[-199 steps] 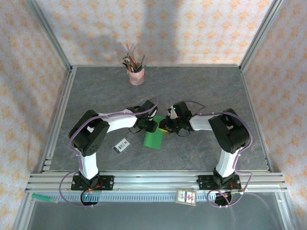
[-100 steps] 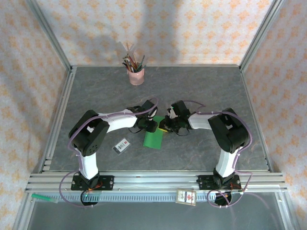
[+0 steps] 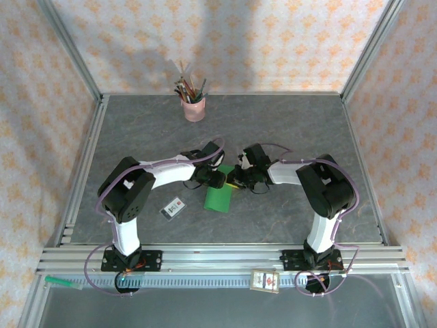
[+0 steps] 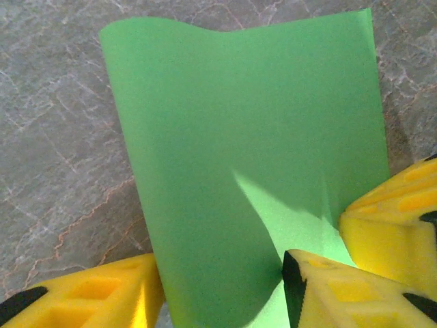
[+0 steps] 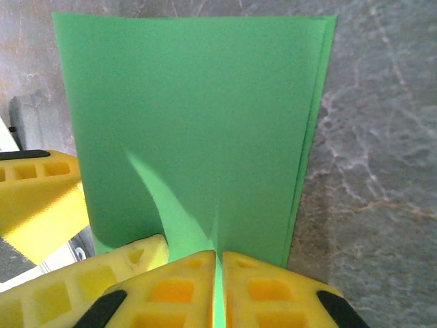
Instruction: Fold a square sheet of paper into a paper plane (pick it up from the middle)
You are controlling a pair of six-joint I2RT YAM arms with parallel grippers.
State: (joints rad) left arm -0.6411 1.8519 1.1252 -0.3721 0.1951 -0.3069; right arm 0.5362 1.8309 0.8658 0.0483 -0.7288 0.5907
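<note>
The square sheet of paper (image 3: 218, 199) is bright green, folded over into a narrower strip, and sits at the table's middle between both grippers. In the left wrist view the paper (image 4: 239, 137) bulges up in a soft fold. My left gripper (image 4: 222, 290) straddles its near end, its jaws standing apart on either side of the fold. My right gripper (image 5: 218, 266) is shut on the paper (image 5: 198, 102), with a thin green edge pinched between its yellow fingers (image 5: 273, 287). From above, the left gripper (image 3: 217, 180) and right gripper (image 3: 237, 180) almost touch over the sheet's far end.
A pink cup of pencils (image 3: 193, 106) stands at the back of the table. A small white dark-bordered card (image 3: 173, 208) lies left of the paper. Another card (image 3: 265, 281) rests on the front rail. Patterned walls enclose the grey table (image 3: 307, 130).
My left gripper's jaws have spread a little wider around the fold. The right gripper has closed slightly tighter on the paper. Both arms have hardly moved.
</note>
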